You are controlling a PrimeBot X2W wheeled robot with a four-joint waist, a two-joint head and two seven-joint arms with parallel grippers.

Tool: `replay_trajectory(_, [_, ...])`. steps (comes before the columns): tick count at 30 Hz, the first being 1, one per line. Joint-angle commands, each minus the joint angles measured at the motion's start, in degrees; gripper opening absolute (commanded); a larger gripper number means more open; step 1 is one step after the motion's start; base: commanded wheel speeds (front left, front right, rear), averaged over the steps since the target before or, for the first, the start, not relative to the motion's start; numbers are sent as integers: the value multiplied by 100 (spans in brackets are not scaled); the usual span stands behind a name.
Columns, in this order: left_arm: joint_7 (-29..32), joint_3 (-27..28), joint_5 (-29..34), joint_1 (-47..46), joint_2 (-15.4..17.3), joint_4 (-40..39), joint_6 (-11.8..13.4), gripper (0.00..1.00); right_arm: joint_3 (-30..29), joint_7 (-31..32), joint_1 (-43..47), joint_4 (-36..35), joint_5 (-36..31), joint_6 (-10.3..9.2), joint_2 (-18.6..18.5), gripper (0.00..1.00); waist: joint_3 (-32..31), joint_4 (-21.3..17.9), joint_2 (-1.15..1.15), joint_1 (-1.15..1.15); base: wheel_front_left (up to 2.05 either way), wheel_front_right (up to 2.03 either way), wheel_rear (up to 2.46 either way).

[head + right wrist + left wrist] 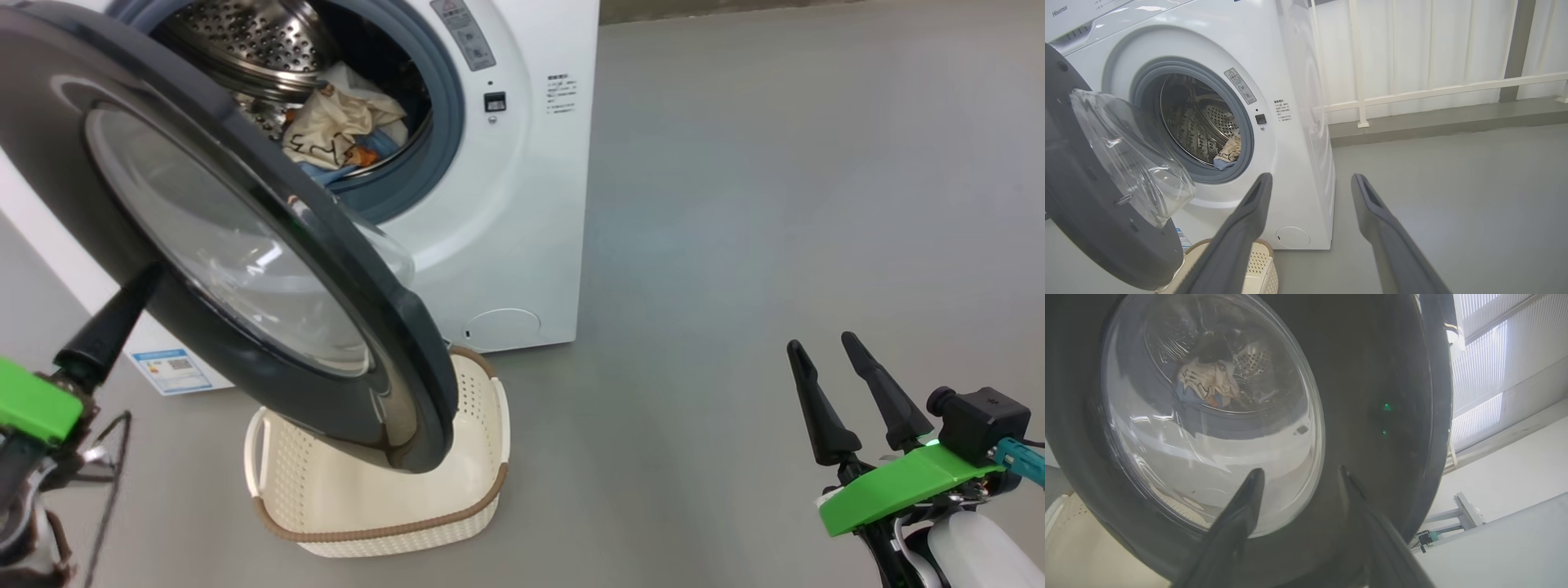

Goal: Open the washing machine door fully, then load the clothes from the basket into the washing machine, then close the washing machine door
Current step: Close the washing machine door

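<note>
With the clothes [343, 122] inside the washing machine [522, 245], the half-open door [49, 163] faces the left gripper [1300, 470], jaws wide; the right gripper [821, 343], also wide, is well apart.

Around me spreads a smooth grey floor [775, 204]. At its far edge I see a raised grey kerb [1433, 120] bearing a white railing [1412, 92], with pale ribbed wall panels [1412, 41] behind it and a dark grey post [1515, 49] to one side.
</note>
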Motion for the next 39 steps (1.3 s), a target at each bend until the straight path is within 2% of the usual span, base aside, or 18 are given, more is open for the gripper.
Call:
replay_trajectory(1, [-238,148,249,18,248,-208,-104,100,56,-47,-94,-150,-54,25,-84,100,-14,65,0,0,0,0,0])
replay_trajectory(4, [-734,40,680,195,310,-280,-242,100,64,-47,-102,-149,-50,25,-90,100,-38,120,0,0,0,0,0])
replay_trajectory(5, [-734,40,680,195,310,-280,-242,100,64,-47,-102,-149,-50,25,-90,100,-38,120,0,0,0,0,0])
replay_trajectory(6, [-1059,-40,869,333,299,-347,-292,100,75,-47,-112,-147,-52,25,-101,100,-56,154,0,0,0,0,0])
replay_trajectory(9, [-1424,-105,1106,489,337,-418,-317,100,70,-47,-119,-151,-52,25,-117,100,-70,180,0,0,0,0,0])
replay_trajectory(16, [-3006,-385,1999,1089,530,-559,-340,100,24,-47,-96,-197,-40,25,-211,100,-115,203,0,0,0,0,0])
replay_trajectory(18, [-3499,-519,2428,1265,653,-574,-341,100,20,-47,-88,-211,-55,25,-213,100,-126,197,0,0,0,0,0])
replay_trajectory(24, [-4690,-779,3136,1589,572,-411,-342,100,28,-47,-77,-226,-78,25,-201,100,-172,187,0,0,0,0,0])
replay_trajectory(31, [-5508,-1037,3765,1903,584,-94,-325,100,58,-47,-62,-260,-80,25,-197,100,-176,153,0,0,0,0,0])
replay_trajectory(39, [-5852,-1097,4153,2108,389,10,-192,100,14,-47,-35,-264,-96,25,-188,100,-120,165,0,0,0,0,0])
